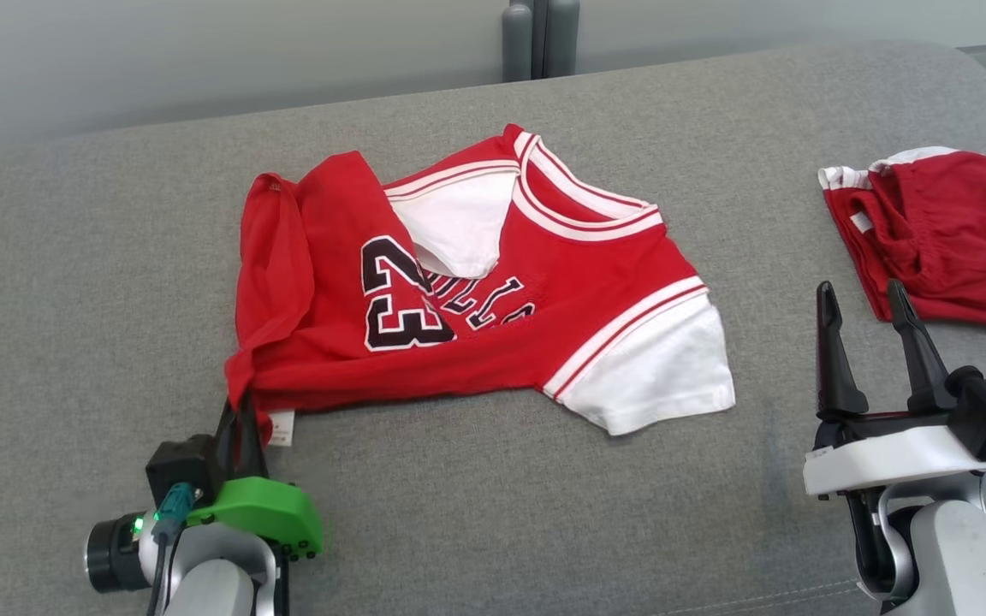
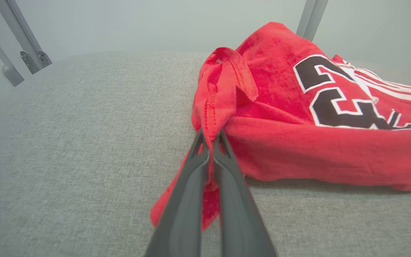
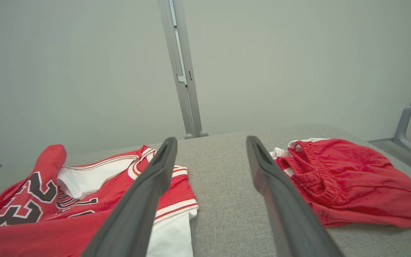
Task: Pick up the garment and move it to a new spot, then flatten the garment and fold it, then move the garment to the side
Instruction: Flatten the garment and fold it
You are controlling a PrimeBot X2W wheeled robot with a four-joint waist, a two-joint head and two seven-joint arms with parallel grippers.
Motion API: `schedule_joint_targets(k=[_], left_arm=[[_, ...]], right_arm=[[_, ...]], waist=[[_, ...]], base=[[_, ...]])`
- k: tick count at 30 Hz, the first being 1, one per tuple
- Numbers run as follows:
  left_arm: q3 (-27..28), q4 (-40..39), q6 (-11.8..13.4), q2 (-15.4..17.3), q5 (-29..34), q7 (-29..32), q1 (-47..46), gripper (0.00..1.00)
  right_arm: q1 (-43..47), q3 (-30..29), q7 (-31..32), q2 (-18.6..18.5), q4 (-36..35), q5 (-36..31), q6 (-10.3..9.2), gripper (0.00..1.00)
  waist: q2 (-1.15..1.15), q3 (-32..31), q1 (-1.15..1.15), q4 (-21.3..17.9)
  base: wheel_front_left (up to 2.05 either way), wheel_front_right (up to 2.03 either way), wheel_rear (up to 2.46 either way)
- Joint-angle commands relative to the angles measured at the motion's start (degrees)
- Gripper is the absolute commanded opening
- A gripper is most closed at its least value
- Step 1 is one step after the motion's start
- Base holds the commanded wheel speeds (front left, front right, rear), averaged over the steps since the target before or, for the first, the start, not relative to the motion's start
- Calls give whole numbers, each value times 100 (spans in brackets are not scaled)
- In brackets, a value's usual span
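Left claw (image 1: 240, 409) is pinched shut on the near left corner of the red jersey (image 1: 501, 325). I see the jersey lying rumpled mid-table, long axis left to right, collar toward the far edge. Right claw (image 1: 863, 295) gapes wide, holding nothing, just near the red shorts (image 1: 947, 239). Bare grey table (image 1: 74, 299) lies left of the jersey and along the near edge.

It looks like a test lab: a grey padded table (image 1: 74, 299), with a bare pale wall (image 1: 202, 51) and metal posts (image 1: 540, 38) at the top.
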Motion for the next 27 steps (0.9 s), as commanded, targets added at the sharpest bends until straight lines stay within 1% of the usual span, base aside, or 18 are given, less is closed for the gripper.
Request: schedule_joint_targets(k=[1,4,5,6,7,8,9,10,15,27], left_arm=[[80,47,-22,76,-18,1,101,0],[207,253,-109,78,-90,1,136,0],[234,364,-156,73,-130,1,131,4],[262,482,-189,73,-161,1,105,14],[273,621,-237,65,-192,1,76,26],[323,714,-270,46,-251,1,30,41],[391,803,-308,35,-306,1,-13,60],[430,882,-344,33,-333,0,-42,100],[690,960,-371,50,-332,1,-110,100],[1323,796,-232,172,-151,1,131,100]], right_arm=[[14,-1,-18,-18,15,9,0,100],[-12,11,-18,-18,25,17,0,100],[-19,12,-18,-19,30,17,0,100],[-26,15,-18,-18,35,14,0,100],[-34,23,-18,-18,41,11,0,100],[-40,28,-18,-19,47,11,0,100],[-46,30,-18,-19,51,13,0,100],[-50,31,-18,-19,54,14,0,100],[-40,-13,-18,-19,45,-4,0,100],[33,-40,-18,-19,12,25,0,100]], waist=[[0,0,0,11],[0,8,0,23],[0,10,0,26],[0,9,0,26],[0,7,0,22],[0,4,0,18],[0,2,0,13],[0,-1,0,8],[0,-10,0,12],[0,-67,0,125]], base=[[0,0,0],[0,0,0],[0,0,0],[0,0,0],[0,0,0],[0,0,0],[0,0,0],[0,0,0],[0,0,0],[0,0,0]])
